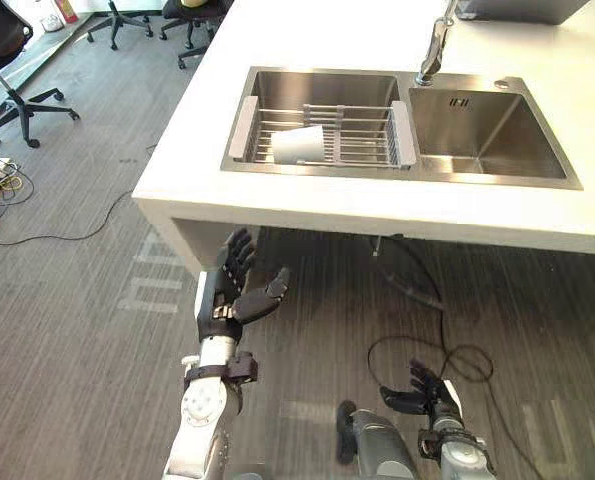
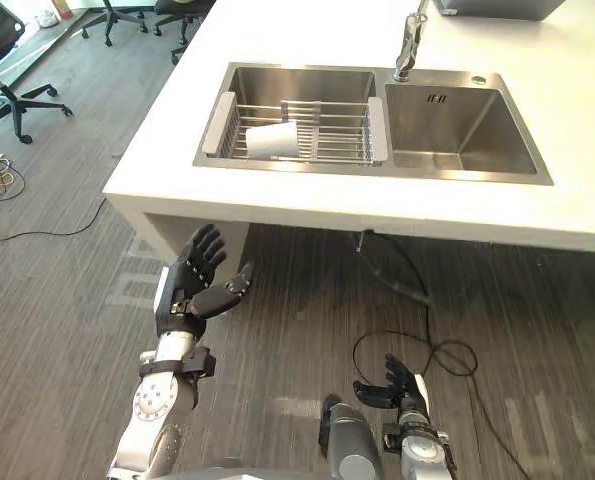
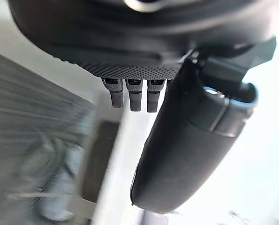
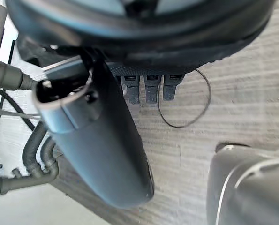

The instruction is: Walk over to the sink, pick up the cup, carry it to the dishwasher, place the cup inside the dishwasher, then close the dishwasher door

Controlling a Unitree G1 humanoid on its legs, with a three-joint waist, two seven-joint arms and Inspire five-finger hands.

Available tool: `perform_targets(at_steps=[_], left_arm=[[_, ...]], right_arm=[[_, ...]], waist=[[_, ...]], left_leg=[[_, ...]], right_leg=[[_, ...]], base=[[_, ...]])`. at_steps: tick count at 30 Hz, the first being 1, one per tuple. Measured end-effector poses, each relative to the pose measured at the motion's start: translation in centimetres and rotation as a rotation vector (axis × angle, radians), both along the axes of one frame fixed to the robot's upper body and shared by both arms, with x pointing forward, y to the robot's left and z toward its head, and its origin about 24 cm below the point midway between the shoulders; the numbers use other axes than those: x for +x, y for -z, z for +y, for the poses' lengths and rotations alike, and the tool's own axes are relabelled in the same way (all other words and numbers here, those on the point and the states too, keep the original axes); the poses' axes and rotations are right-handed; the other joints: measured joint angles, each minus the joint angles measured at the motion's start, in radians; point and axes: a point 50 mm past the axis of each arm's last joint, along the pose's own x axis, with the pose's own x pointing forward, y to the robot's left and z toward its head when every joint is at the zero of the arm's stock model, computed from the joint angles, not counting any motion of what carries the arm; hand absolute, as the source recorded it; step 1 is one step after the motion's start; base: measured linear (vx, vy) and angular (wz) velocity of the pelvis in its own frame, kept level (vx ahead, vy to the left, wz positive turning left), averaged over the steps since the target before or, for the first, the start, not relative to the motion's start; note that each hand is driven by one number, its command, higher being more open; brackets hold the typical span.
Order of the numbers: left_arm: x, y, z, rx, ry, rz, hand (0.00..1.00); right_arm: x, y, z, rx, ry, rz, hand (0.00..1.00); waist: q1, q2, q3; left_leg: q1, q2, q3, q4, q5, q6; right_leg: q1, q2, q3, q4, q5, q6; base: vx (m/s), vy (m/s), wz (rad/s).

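Both hands are empty, fingers loosely spread: left hand [image 1: 232,292] just below the table [image 1: 277,205] edge, right hand [image 1: 418,390] much lower. The cup [image 1: 299,145] lies on its side, long axis along the drying rack [image 1: 369,135] in the sink [image 1: 477,130], above and ahead of the nearer left fingers.

White cup [image 1: 299,145] lies on its side on wire rack [image 1: 369,142] in left basin of stainless double sink [image 1: 482,125].

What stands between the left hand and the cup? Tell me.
In the left eye view, the white counter's front edge and the sink's near rim lie between the left hand and the cup on its wire rack.
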Motion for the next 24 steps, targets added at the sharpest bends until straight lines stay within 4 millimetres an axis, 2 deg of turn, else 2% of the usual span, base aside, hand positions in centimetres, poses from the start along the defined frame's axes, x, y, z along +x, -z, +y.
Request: perform_targets(at_steps=[1,2,3,4,6,8,9,11,12,13,14,15,16,17,18,19,20,21,22,23,24], left_arm=[[0.1,-0.5,-0.2,-0.015,0.003,-0.021,0.90],[0.0,-1.1,-0.3,-0.040,-0.004,-0.048,0.90],[-0.1,-1.9,-0.3,-0.066,-0.015,-0.089,0.90],[-0.2,-2.7,-0.3,-0.091,-0.019,-0.131,0.90],[-0.5,-4.0,-0.1,-0.108,-0.029,-0.198,0.90],[-0.9,-5.2,0.1,-0.125,-0.045,-0.262,0.90],[-1.1,-5.8,0.2,-0.136,-0.054,-0.303,0.90],[-1.2,-6.4,0.2,-0.145,-0.060,-0.335,0.90],[-1.2,-6.4,0.2,-0.155,-0.066,-0.340,0.90],[-1.2,-6.4,0.2,-0.161,-0.072,-0.339,0.90],[-1.2,-6.3,0.4,-0.152,-0.080,-0.330,0.90],[-1.2,-6.3,0.5,-0.146,-0.080,-0.333,0.90],[-1.1,-6.4,0.4,-0.144,-0.078,-0.334,0.90],[-1.2,-6.3,0.5,-0.136,-0.078,-0.328,0.90],[-1.2,-6.2,0.5,-0.129,-0.073,-0.320,0.90],[-1.2,-6.1,0.5,-0.122,-0.070,-0.316,0.90],[-1.2,-6.0,0.6,-0.101,-0.060,-0.307,0.90],[-1.2,-5.8,0.6,-0.075,-0.044,-0.295,0.90],[-1.3,-5.6,0.5,-0.056,-0.029,-0.285,0.90],[-1.3,-5.5,0.4,-0.037,-0.019,-0.281,0.90],[-1.5,-5.3,0.0,-0.016,0.007,-0.276,0.90]], right_arm=[[-0.3,0.1,0.0,0.001,0.002,0.008,0.90],[-0.8,0.3,0.1,0.005,0.002,0.020,0.90],[-1.3,0.5,0.1,0.009,0.007,0.030,0.90],[-1.6,0.5,0.2,0.009,0.009,0.034,0.90],[-1.9,0.6,0.0,0.007,0.012,0.042,0.90],[-2.1,0.8,-0.1,0.004,0.014,0.057,0.90],[-2.3,1.0,-0.1,0.004,0.014,0.073,0.90],[-2.7,1.4,0.0,0.006,0.000,0.098,0.90],[-3.0,1.5,-0.4,-0.006,-0.001,0.113,0.90],[-3.1,1.5,-0.6,-0.008,0.000,0.120,0.90],[-2.9,1.8,0.1,0.006,-0.018,0.136,0.90],[-2.8,1.9,0.5,0.014,-0.037,0.134,0.90],[-2.8,1.9,0.7,0.017,-0.044,0.136,0.90],[-2.6,2.0,1.0,0.025,-0.049,0.137,0.90],[-2.5,2.0,1.2,0.029,-0.052,0.133,0.90],[-2.3,2.0,1.3,0.028,-0.057,0.131,0.90],[-2.1,1.9,1.4,0.028,-0.069,0.127,0.90],[-2.0,1.9,1.7,0.036,-0.077,0.128,0.90],[-1.9,2.0,1.8,0.039,-0.087,0.128,0.90],[-1.9,2.0,2.0,0.040,-0.094,0.128,0.90],[-1.9,2.0,2.2,0.037,-0.111,0.132,0.90]], waist=[[0.000,0.007,0.003],[0.005,0.016,0.002],[0.018,0.023,0.001],[0.020,0.030,-0.003],[0.027,0.037,-0.007],[0.039,0.046,-0.013],[0.043,0.047,-0.013],[0.046,0.043,-0.012],[0.049,0.059,-0.021],[0.057,0.071,-0.023],[0.067,0.045,-0.023],[0.064,0.028,-0.027],[0.065,0.022,-0.028],[0.073,0.016,-0.029],[0.075,0.010,-0.032],[0.077,0.009,-0.033],[0.073,0.007,-0.032],[0.064,0.002,-0.031],[0.059,-0.008,-0.035],[0.052,-0.014,-0.040],[0.037,-0.024,-0.056]], left_leg=[[-0.021,0.016,-0.013,0.079,0.006,-0.010],[-0.067,0.041,-0.024,0.223,0.040,-0.035],[-0.127,0.071,-0.028,0.400,0.040,-0.050],[-0.187,0.094,-0.016,0.521,0.028,-0.039],[-0.270,0.109,0.002,0.584,-0.006,-0.013],[-0.335,0.099,0.032,0.532,-0.040,-0.004],[-0.362,0.078,0.045,0.441,-0.051,0.006],[-0.383,0.014,0.046,0.247,-0.033,0.021],[-0.363,-0.022,0.041,0.008,0.078,0.027],[-0.344,-0.023,0.048,-0.031,0.192,0.074],[-0.306,-0.054,0.081,-0.067,0.188,0.089],[-0.311,-0.076,0.084,-0.067,0.175,0.110],[-0.320,-0.081,0.089,-0.050,0.162,0.123],[-0.333,-0.086,0.103,-0.015,0.121,0.131],[-0.327,-0.093,0.122,0.003,0.076,0.132],[-0.317,-0.096,0.134,0.002,0.062,0.137],[-0.283,-0.104,0.153,-0.012,0.048,0.138],[-0.233,-0.114,0.163,-0.032,0.039,0.152],[-0.190,-0.120,0.173,-0.052,0.030,0.156],[-0.165,-0.122,0.172,-0.065,0.025,0.158],[-0.118,-0.122,0.161,-0.101,0.023,0.156]], right_leg=[[0.038,0.012,-0.013,-0.023,-0.003,-0.003],[0.094,0.035,-0.018,-0.064,-0.002,-0.005],[0.162,0.054,-0.019,-0.115,-0.002,-0.010],[0.225,0.067,-0.023,-0.159,-0.002,-0.013],[0.288,0.078,-0.018,-0.216,-0.004,-0.018],[0.324,0.076,-0.004,-0.257,-0.007,-0.022],[0.345,0.068,0.002,-0.275,-0.007,-0.020],[0.368,0.041,0.013,-0.292,-0.020,0.010],[0.370,0.033,0.028,-0.285,-0.039,0.048],[0.372,0.037,0.045,-0.276,-0.048,0.068],[0.381,0.012,0.096,-0.282,-0.051,0.075],[0.388,-0.005,0.104,-0.308,-0.052,0.087],[0.387,-0.011,0.107,-0.316,-0.050,0.091],[0.386,-0.021,0.127,-0.312,-0.058,0.100],[0.368,-0.037,0.167,-0.262,-0.083,0.130],[0.343,-0.045,0.188,-0.203,-0.100,0.154],[0.276,-0.060,0.219,-0.035,-0.117,0.217],[0.218,-0.076,0.232,0.131,-0.100,0.285],[0.182,-0.088,0.229,0.237,-0.091,0.297],[0.166,-0.095,0.221,0.286,-0.097,0.284],[0.117,-0.100,0.169,0.350,-0.127,0.222]], base=[[0.39,-0.285,0.30],[0.24,-0.163,0.03],[0.32,-0.166,-0.02],[0.24,-0.089,-0.04],[0.24,-0.031,-0.05],[0.20,0.060,-0.15],[0.23,0.145,-0.10],[0.26,0.190,-0.11],[0.22,0.179,-0.24],[0.35,0.242,-0.45],[0.30,0.176,-0.32],[0.30,0.145,-0.19],[0.29,0.119,-0.09],[0.34,0.163,-0.28],[0.34,0.175,-0.36],[0.27,0.149,-0.42],[0.29,0.126,-0.38],[0.31,0.109,-0.35],[0.35,0.062,-0.16],[0.36,0.014,0.03],[0.43,-0.023,0.16]])
